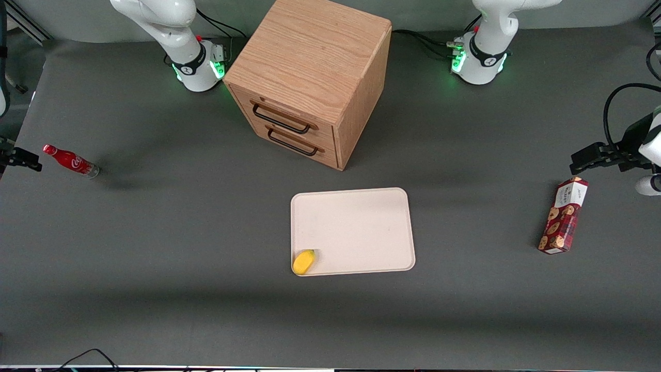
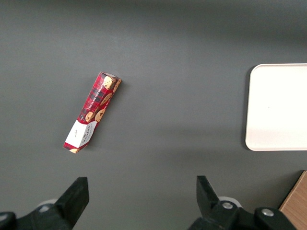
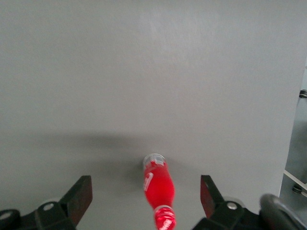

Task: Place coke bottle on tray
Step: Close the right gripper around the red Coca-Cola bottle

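Observation:
The coke bottle [image 1: 69, 160] is small and red with a white logo. It lies on its side on the dark table at the working arm's end. My right gripper [image 1: 26, 159] shows at the frame's edge, right beside the bottle's cap. In the right wrist view the gripper [image 3: 145, 196] is open, with one black finger [image 3: 81, 196] on each side of the bottle [image 3: 158, 187] and not touching it. The cream-white tray [image 1: 361, 222] lies mid-table, nearer the front camera than the cabinet. It also shows in the left wrist view [image 2: 278, 108].
A wooden drawer cabinet [image 1: 310, 77] stands at mid-table, between the arm bases. A small yellow object [image 1: 303, 261] sits in a near corner of the tray. A red cookie box [image 1: 563, 214] lies toward the parked arm's end and shows in the left wrist view [image 2: 92, 112].

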`<control>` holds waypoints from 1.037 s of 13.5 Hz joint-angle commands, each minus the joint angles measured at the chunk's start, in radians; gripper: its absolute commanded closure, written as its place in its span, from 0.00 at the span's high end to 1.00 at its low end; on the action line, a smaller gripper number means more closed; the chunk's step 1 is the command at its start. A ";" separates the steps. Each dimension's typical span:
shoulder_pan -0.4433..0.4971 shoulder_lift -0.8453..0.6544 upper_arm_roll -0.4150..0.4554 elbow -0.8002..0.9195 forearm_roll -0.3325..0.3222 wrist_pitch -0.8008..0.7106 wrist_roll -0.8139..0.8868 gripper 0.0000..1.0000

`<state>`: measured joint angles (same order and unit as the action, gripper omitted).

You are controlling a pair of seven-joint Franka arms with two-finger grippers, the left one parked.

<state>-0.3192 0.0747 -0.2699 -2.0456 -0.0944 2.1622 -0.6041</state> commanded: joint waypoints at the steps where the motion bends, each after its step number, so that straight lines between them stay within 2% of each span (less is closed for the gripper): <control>1: -0.011 -0.049 -0.073 -0.157 0.073 0.137 -0.168 1.00; 3: -0.012 -0.049 -0.100 -0.197 0.113 0.174 -0.210 1.00; 8: -0.035 -0.041 -0.113 -0.283 0.116 0.274 -0.266 1.00; 12: -0.037 -0.024 -0.146 -0.285 0.122 0.286 -0.325 1.00; 13: -0.037 -0.018 -0.146 -0.285 0.134 0.282 -0.327 0.99; 14: -0.035 -0.013 -0.146 -0.285 0.157 0.281 -0.329 0.93</control>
<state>-0.3522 0.0668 -0.4141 -2.3174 0.0087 2.4332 -0.8873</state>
